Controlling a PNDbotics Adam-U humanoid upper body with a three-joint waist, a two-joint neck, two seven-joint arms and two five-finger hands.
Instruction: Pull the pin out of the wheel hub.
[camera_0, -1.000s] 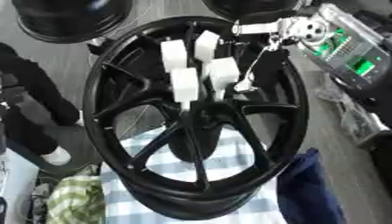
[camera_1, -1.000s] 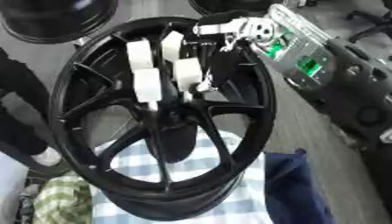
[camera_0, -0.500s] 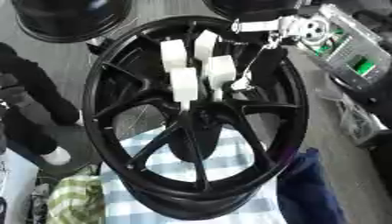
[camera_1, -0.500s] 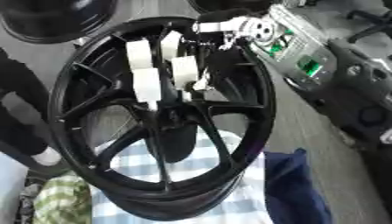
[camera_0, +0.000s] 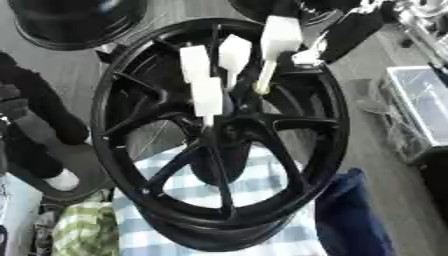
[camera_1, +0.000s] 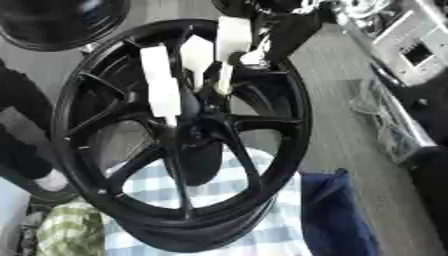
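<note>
Black wheel (camera_0: 219, 145) flat on checked cloth (camera_0: 262, 192), right hand (camera_0: 232, 70) with white-tipped fingers at its hub, holding one of the white blocks

Workshop, black wheel rims (camera_0: 219, 145), equipment cases (camera_1: 411, 50)

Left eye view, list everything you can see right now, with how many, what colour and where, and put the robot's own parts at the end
wheel hub: one, black, lying flat face up, centre.
white blocks: four, white, on thin stems, over the hub's upper spokes; which is the pin I cannot tell.
second wheel: one, black, top left.
checked cloth: one, blue and white, under the hub.
green checked cloth: one, bottom left.
dark blue fabric: one, bottom right.
clear box: one, right edge.
person's leg: dark, white shoe, left edge.
right hand: black, top right, beside the highest block; holding it.
</note>
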